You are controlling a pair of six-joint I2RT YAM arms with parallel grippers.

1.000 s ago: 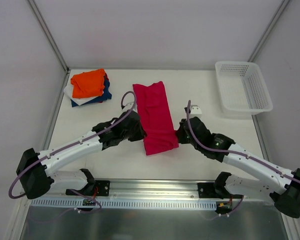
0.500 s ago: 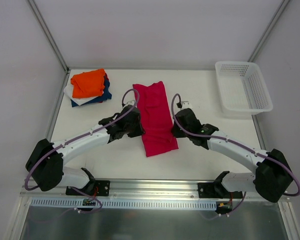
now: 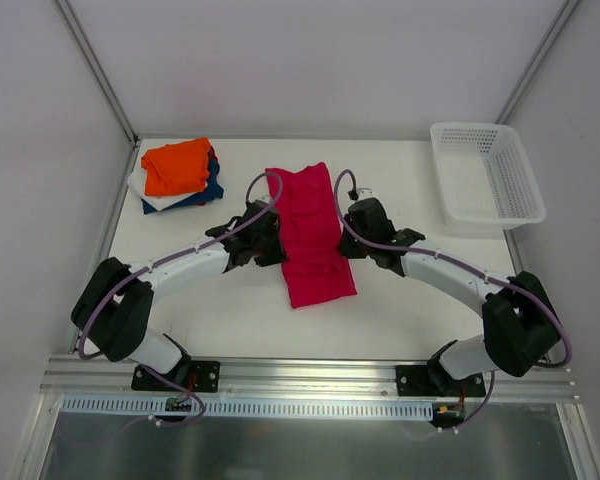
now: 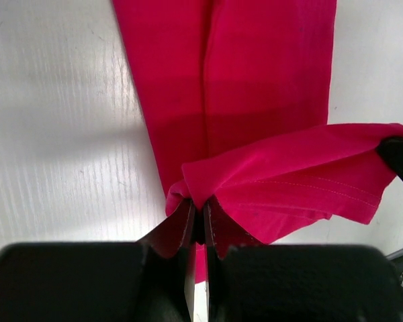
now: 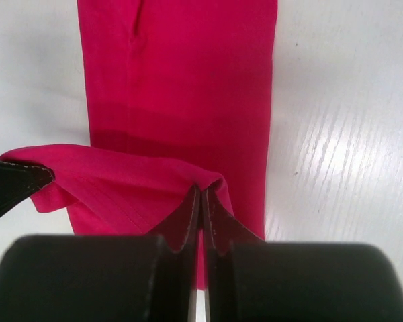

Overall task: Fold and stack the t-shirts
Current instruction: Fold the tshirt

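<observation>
A crimson-red t-shirt [image 3: 306,210], folded into a long strip, lies in the middle of the table [image 3: 410,170]. My left gripper [image 3: 278,248] is shut on its left side, and my right gripper [image 3: 346,243] is shut on its right side. In the left wrist view, my left gripper [image 4: 200,205] pinches a raised fold of the red t-shirt [image 4: 255,80]. In the right wrist view, my right gripper [image 5: 201,192] pinches the red t-shirt [image 5: 181,74] the same way. A stitched hem stretches between them above the flat cloth. Orange [image 3: 177,166], navy [image 3: 210,190] and white [image 3: 143,188] t-shirts sit stacked at the back left.
A white mesh basket [image 3: 485,172] stands at the back right corner. Metal frame rails run along the left and right table edges. Both arms reach inward from the near edge and flank the red strip.
Both grippers have moved away from the near edge toward the back of the table, staying shut on the red t-shirt's sides. The arms have stretched out further.
</observation>
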